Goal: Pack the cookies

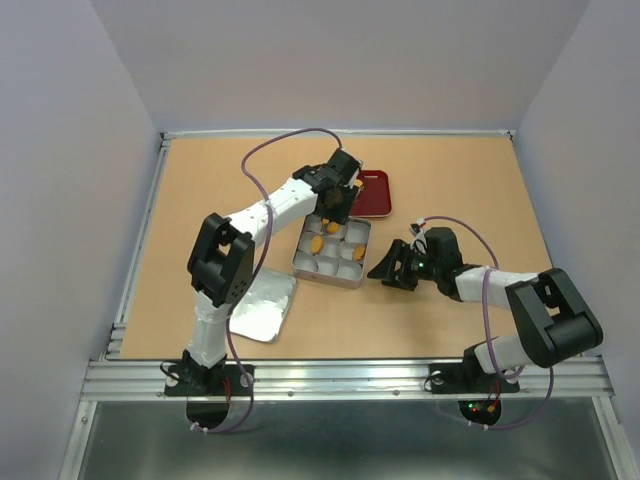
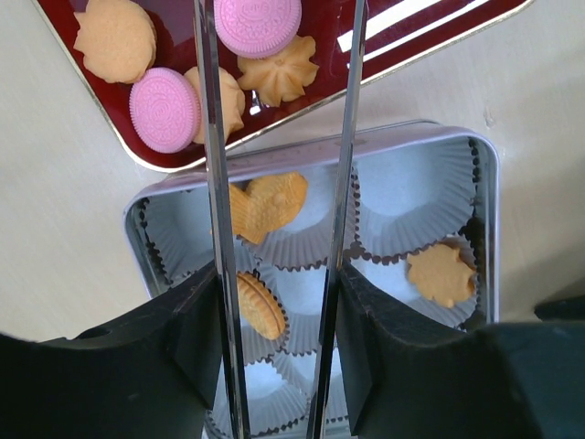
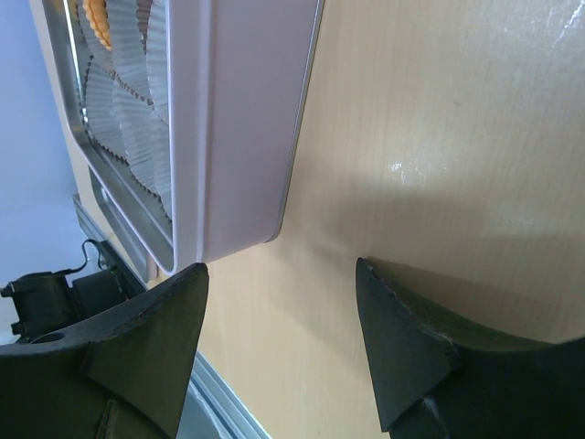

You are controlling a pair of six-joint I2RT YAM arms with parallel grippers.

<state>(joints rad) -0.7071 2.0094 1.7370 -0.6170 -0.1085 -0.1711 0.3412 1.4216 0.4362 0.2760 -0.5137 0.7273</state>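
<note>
Right now the left gripper [image 1: 342, 192] is hanging with its 2 long fingers [image 2: 212, 183] spread wide, holding nothing. Under it, the silver tin [image 2: 490, 219] is holding some orange cookies [image 2: 270, 203] in its paper cups. More pink and orange ones are lying on the red tray [image 2: 174, 23], just past the fingertips, beyond the tin. The right gripper [image 1: 400, 268] is spread and empty too, sitting beside the tin and farther from the tray. So the left arm is looking nearer.
</note>
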